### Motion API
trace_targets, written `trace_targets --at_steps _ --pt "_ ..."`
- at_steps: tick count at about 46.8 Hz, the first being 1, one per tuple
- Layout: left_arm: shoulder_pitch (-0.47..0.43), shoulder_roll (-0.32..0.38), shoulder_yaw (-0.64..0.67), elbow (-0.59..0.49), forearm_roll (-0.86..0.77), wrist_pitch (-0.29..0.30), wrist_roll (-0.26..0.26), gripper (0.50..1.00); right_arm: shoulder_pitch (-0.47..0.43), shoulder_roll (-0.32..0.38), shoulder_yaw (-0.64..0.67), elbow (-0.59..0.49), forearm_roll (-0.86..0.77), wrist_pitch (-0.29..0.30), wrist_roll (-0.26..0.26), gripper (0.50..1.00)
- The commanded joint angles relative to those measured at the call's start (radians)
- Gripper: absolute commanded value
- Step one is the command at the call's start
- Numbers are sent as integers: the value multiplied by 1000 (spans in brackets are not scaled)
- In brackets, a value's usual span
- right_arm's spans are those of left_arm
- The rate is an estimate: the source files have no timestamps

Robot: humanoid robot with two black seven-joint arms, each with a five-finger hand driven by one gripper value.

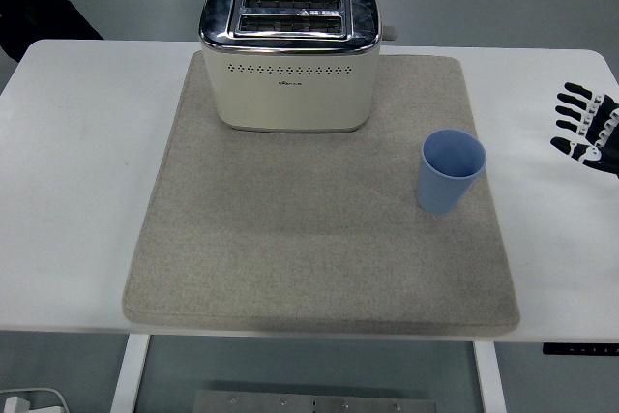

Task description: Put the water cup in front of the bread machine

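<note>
On the white bench [77, 142] lies a grey mat [290, 249], and at its far side stands the cream bread machine [288, 60], its long axis running left to right. The space in front of it, on the near side, is free. The blue water cup [451, 171] stands upright on the right part of the mat, not yet held. The right hand [586, 128] is at the right edge, fingers spread and empty, well apart from the cup; the cup lies to its left, so this hand is the nearer one.

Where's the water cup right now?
In the head view, the blue water cup stands upright on the grey mat's right side, right of and nearer than the toaster, with the right hand apart at the edge.
</note>
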Motion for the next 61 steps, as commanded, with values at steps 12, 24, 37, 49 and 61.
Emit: trace_targets --at_steps 12,24,37,49,61 --pt "0 0 0 0 0 1 0 1000 -85 -15 3 90 -98 -106 0 911" --pt "0 0 0 0 0 -1 0 1000 -112 40 5 122 -175 -212 0 911" --pt "0 0 0 0 0 -1 0 1000 -131 53 6 188 -175 -215 0 911" --pt "-1 0 0 0 0 1 0 1000 -123 112 6 191 -178 -266 0 911" --pt "0 0 0 0 0 1 0 1000 -111 157 6 188 -199 -278 0 911"
